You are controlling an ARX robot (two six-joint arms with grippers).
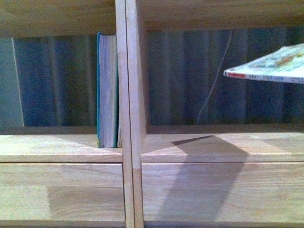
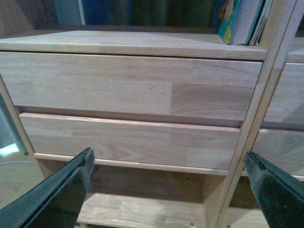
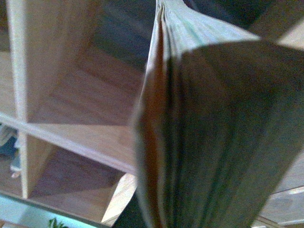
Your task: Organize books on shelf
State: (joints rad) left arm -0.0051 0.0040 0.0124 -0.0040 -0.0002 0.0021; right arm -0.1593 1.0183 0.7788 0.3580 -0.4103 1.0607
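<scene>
Books are in two places at this moment. One, the thick teal-green book (image 1: 107, 90), stands upright in the left compartment of the light wooden shelf (image 1: 130, 156), pressed against the middle divider. The other, the white paperback (image 1: 268, 65), hangs in the air in front of the right compartment. It lies almost flat with its spine toward the exterior camera, and it is well above the compartment floor, where its shadow falls.

The right wrist view is filled by this paperback, very close and blurred, so the right pincer itself is not visible and I cannot tell its state directly. Since the book touches nothing, I judge that this pincer carries it.

The left pincer (image 2: 168, 156) is low, in front of the drawer fronts (image 2: 128, 85), with its two dark fingers wide apart and nothing between them.

I judge that the step in hand is the placing of the second book. The next move calls for turning the paperback upright, bringing it inside a compartment without hitting the divider or the top board, and giving it a support, because a thin book can fall over when it stands alone.
</scene>
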